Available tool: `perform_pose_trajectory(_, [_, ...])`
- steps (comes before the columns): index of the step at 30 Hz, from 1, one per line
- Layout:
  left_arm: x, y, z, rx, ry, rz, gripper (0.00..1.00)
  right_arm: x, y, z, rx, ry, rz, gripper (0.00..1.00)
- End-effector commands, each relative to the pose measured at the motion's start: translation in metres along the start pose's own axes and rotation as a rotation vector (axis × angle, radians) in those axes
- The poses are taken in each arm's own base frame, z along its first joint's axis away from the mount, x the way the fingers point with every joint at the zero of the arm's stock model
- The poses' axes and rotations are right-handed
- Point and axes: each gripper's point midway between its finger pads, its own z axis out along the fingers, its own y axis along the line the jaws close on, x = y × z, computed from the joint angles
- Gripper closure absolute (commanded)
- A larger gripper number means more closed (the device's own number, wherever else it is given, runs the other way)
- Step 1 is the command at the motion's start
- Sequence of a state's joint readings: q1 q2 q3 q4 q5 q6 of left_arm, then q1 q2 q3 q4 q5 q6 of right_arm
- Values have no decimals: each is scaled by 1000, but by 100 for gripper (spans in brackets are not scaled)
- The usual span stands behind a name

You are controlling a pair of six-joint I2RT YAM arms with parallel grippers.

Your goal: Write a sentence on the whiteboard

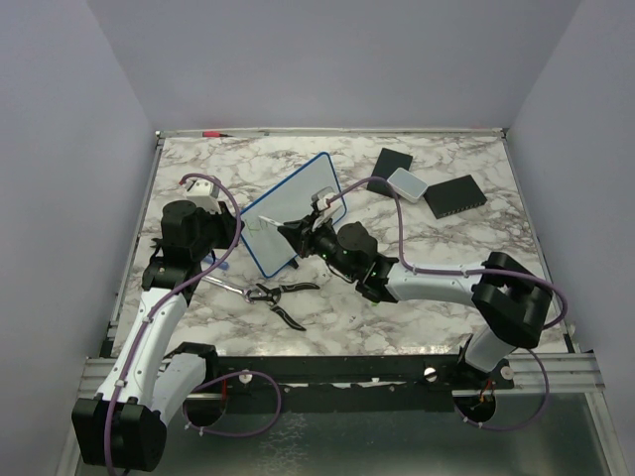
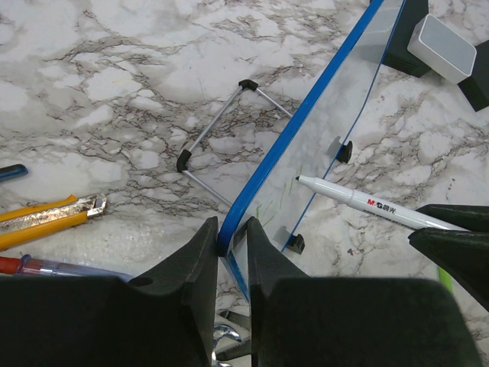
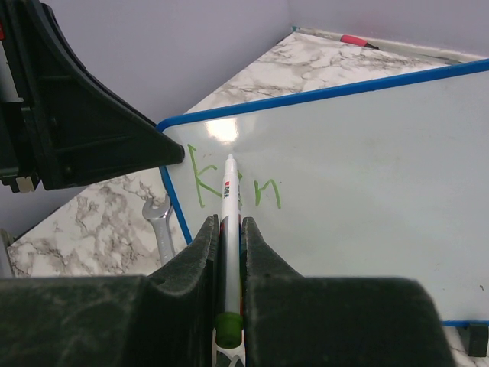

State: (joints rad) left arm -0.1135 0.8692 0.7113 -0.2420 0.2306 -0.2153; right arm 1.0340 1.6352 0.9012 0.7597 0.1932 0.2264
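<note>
The whiteboard (image 1: 298, 201), blue-framed, stands tilted at the table's middle. My left gripper (image 1: 241, 226) is shut on its left edge; in the left wrist view its jaws (image 2: 231, 229) pinch the blue frame (image 2: 306, 115). My right gripper (image 3: 231, 229) is shut on a white marker (image 3: 230, 191) with a green end, its tip against the whiteboard (image 3: 367, 191). The sentence (image 3: 263, 191) is green letters reading about "Kin" near the board's upper left corner; the marker hides part of it. The marker (image 2: 367, 205) also shows from the left wrist.
Black-handled pliers (image 1: 278, 295) lie in front of the board. Two black pads (image 1: 389, 163) (image 1: 455, 195) and a white box (image 1: 406, 183) sit at the back right. A yellow utility knife (image 2: 46, 218), a wire stand (image 2: 221, 138) and a wrench (image 3: 160, 225) lie near the board.
</note>
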Motion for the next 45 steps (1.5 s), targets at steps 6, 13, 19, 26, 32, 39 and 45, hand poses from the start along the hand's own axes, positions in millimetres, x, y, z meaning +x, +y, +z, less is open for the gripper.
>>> perform_pose_trajectory(6, [1,4,-2,-27,2,18,85,-1,7,10,-16,-6,-9,99])
perform_pose_trajectory(13, [1,4,-3,-27,1,17,85,4,4,12,0,0,-11,99])
perform_pose_trajectory(19, [1,3,-2,-24,2,18,85,5,2,15,9,0,-14,99])
perform_pose_trajectory(26, [1,5,-2,-34,0,20,85,-15,4,-1,-3,-44,-12,99])
perform_pose_trajectory(32, [1,6,-2,-40,2,20,85,-27,4,-17,-10,-64,-3,99])
perform_pose_trajectory(39, [2,5,-2,-32,6,31,85,-40,0,-36,0,-87,-5,99])
perform_pose_trajectory(45, [3,4,-2,-19,7,52,87,-51,-4,-53,12,-95,-19,99])
